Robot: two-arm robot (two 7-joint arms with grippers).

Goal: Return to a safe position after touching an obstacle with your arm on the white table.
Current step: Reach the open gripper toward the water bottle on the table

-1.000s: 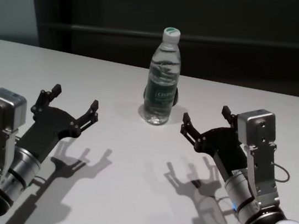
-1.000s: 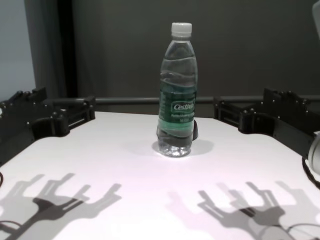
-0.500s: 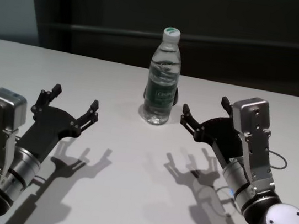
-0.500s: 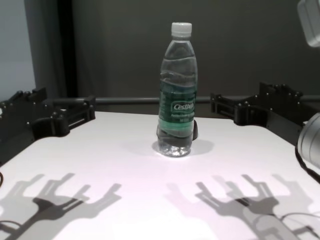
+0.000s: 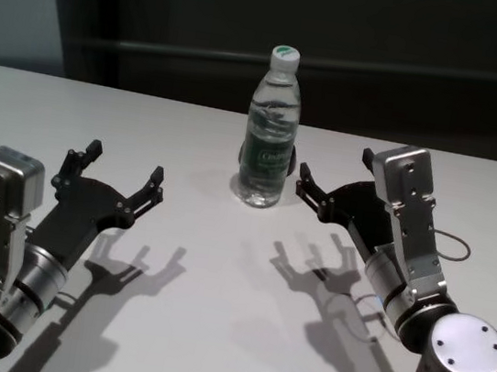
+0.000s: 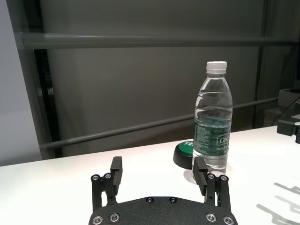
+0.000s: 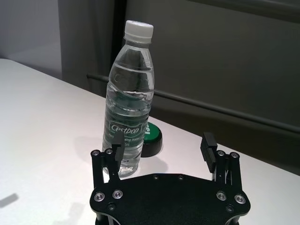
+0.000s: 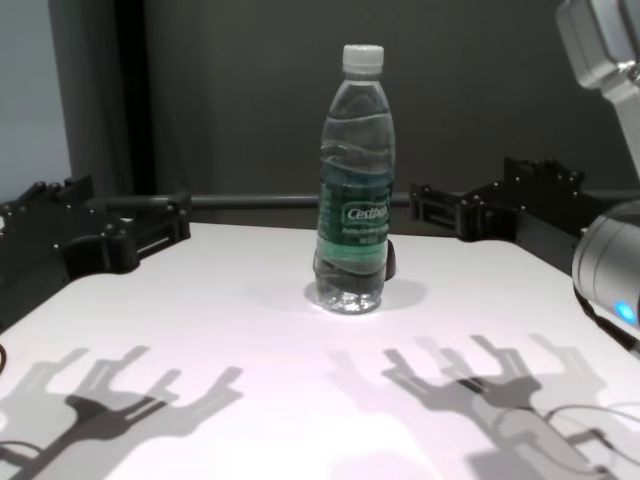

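Note:
The clear water bottle [image 5: 270,129] with a white cap and green label stands upright at the far middle of the white table [image 5: 217,274]. My right gripper [image 5: 336,164] is open and empty. It hovers just right of the bottle with a small gap, fingers pointing past the bottle's base. The right wrist view shows the bottle [image 7: 129,108] just beyond one fingertip [image 7: 117,151]. My left gripper [image 5: 126,161] is open and empty above the table's left side, well away from the bottle. The bottle also shows in the left wrist view [image 6: 213,126] and chest view [image 8: 355,190].
A small round black object with a green top [image 7: 152,138] lies on the table right behind the bottle's base. A dark wall with a horizontal rail [image 6: 140,41] runs behind the table's far edge. Bare tabletop [image 8: 250,330] lies between the two arms.
My right arm has moved forward and left, bringing its open gripper closer to the bottle. The bottle and the left arm have not moved.

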